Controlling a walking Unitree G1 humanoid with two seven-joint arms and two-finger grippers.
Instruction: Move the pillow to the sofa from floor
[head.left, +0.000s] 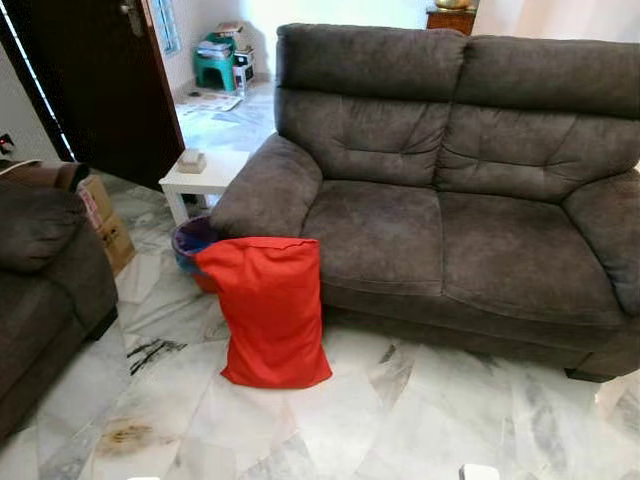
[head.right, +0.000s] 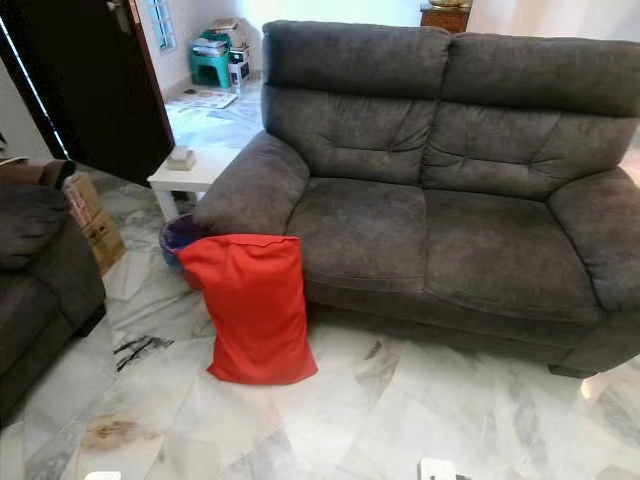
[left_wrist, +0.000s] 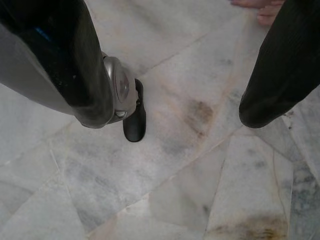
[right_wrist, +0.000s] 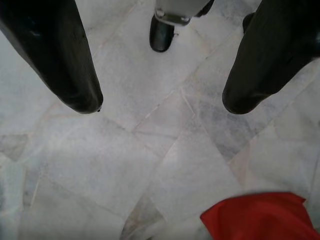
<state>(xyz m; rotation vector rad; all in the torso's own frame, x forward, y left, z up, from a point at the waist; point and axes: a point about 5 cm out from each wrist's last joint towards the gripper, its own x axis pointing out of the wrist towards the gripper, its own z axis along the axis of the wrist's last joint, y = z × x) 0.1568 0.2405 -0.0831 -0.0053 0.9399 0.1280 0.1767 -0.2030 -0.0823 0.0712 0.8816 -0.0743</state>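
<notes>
Pillow (head.left: 268, 310), red, stands upright on the marble floor (head.left: 420, 420), leaning against the grey sofa (head.left: 450, 220) front by its left armrest. I see both grippers, left (left_wrist: 170, 110) and right (right_wrist: 160, 102), hanging over floor, fingers spread apart, both moving.

White side table (head.left: 205, 178) beside dark door (head.left: 95, 80); cardboard box (head.left: 103, 222) near armchair (head.left: 40, 275).
</notes>
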